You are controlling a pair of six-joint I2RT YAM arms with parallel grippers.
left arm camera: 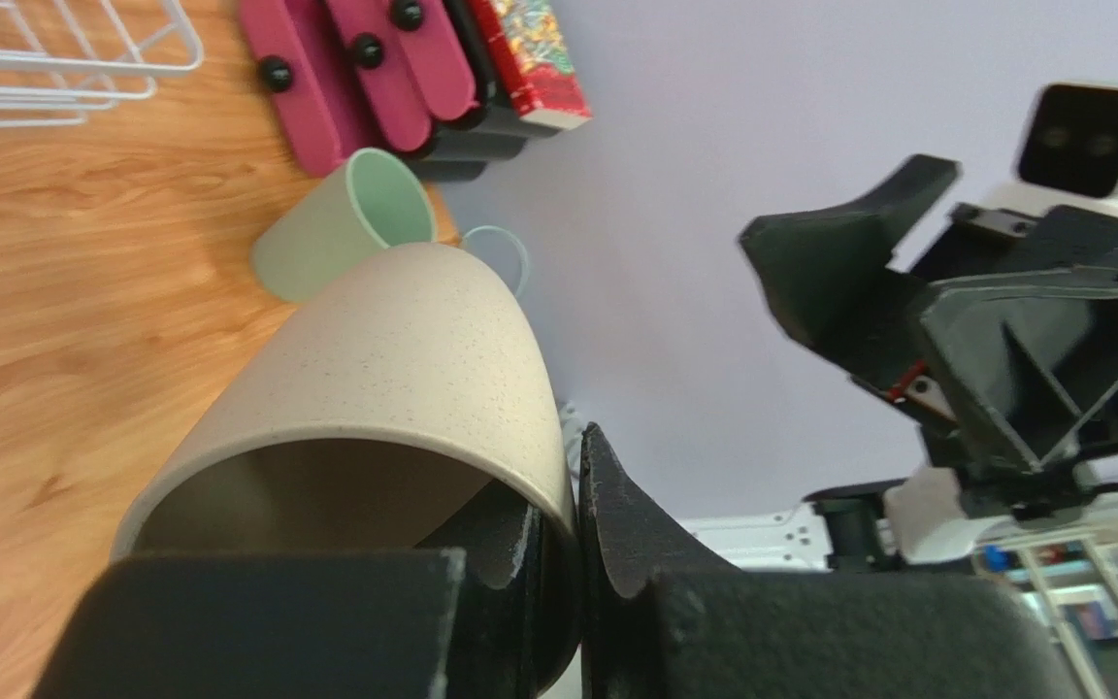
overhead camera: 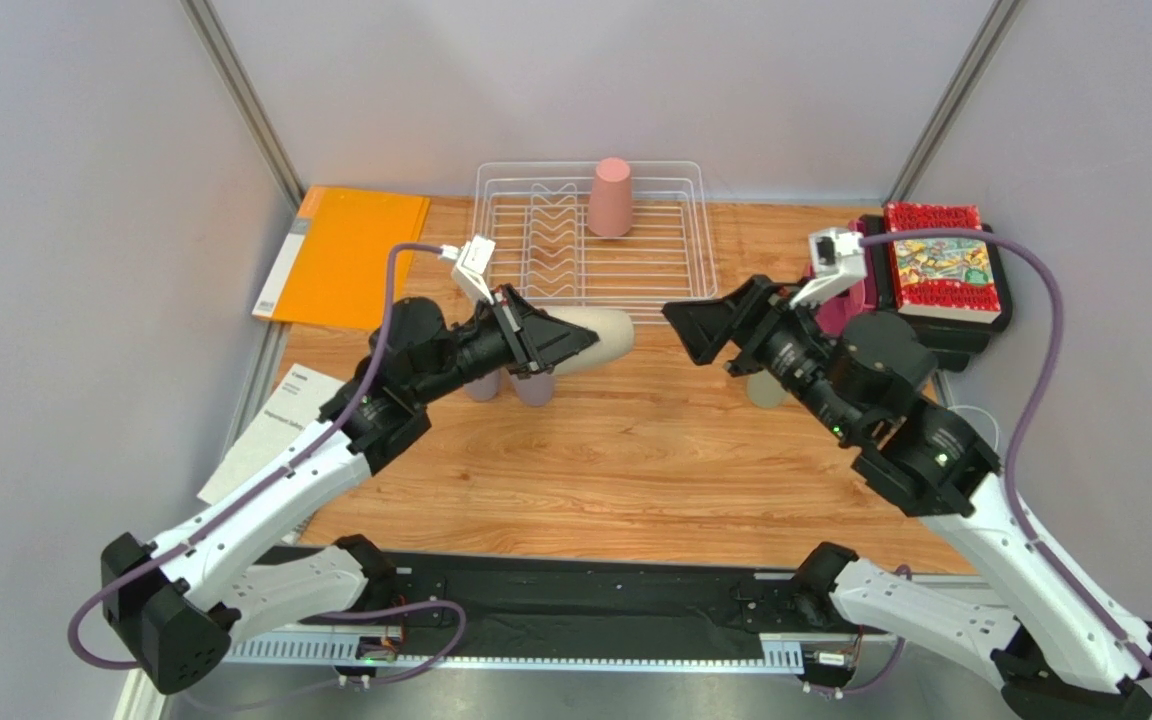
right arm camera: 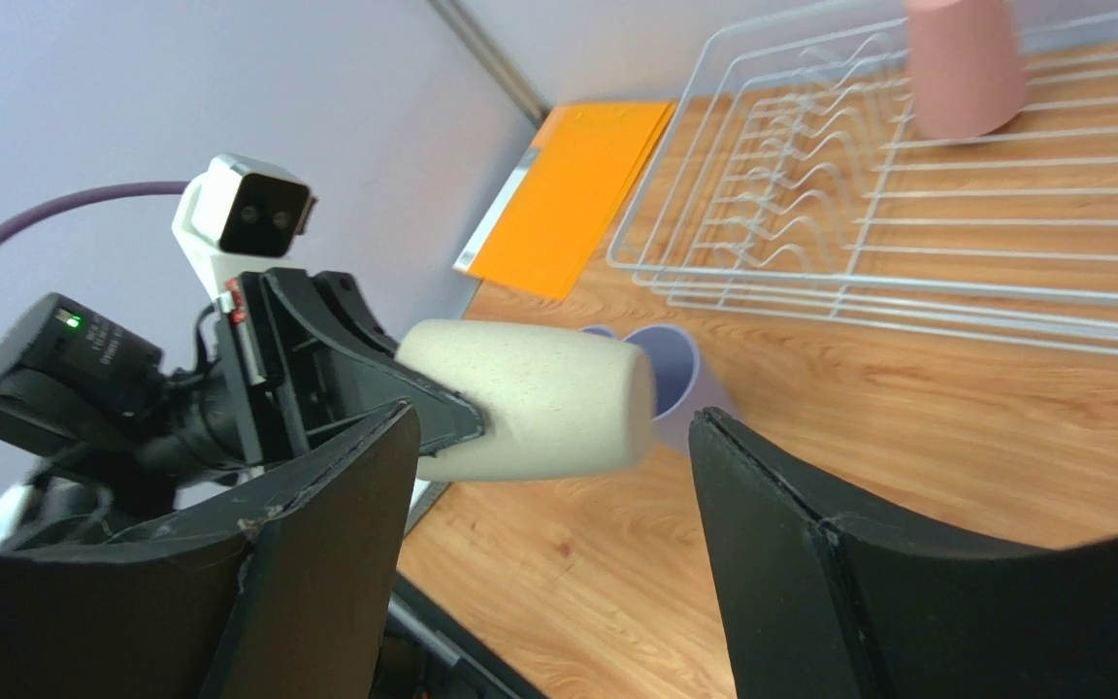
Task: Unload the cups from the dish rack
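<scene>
Our left gripper (overhead camera: 549, 342) is clenched on the beige cup (overhead camera: 597, 339). It pinches the cup's wall at the rim, one finger inside the mouth and one outside (the left wrist view shows this best). The cup lies sideways in the air, above the desk (overhead camera: 642, 465) and just in front of the dish rack (overhead camera: 695, 278). Its bottom points at the right gripper (overhead camera: 684, 330).

That gripper is released, with its jaws wide. It is close to the cup but not touching it. We think a rim pinch is used because the cup's body is wide for the fingers. The open right gripper may be waiting to take the cup – that is only our guess.

Two lavender cups (overhead camera: 534, 390) stand on the desk right under the left gripper, so this looks like the spot where cups go. The green cup (overhead camera: 763, 393) is on the desk too, partly hidden by the right arm. Only the pink cup (overhead camera: 611, 197) is in the rack, upside down near its far side, so we judge one more cup is left to unload.

An orange folder (overhead camera: 345, 255) lies left of the rack and a red box (overhead camera: 940, 258) with a bright picture lies to the right. A white paper (overhead camera: 297, 405) has print – all of it is too small for us to read.
</scene>
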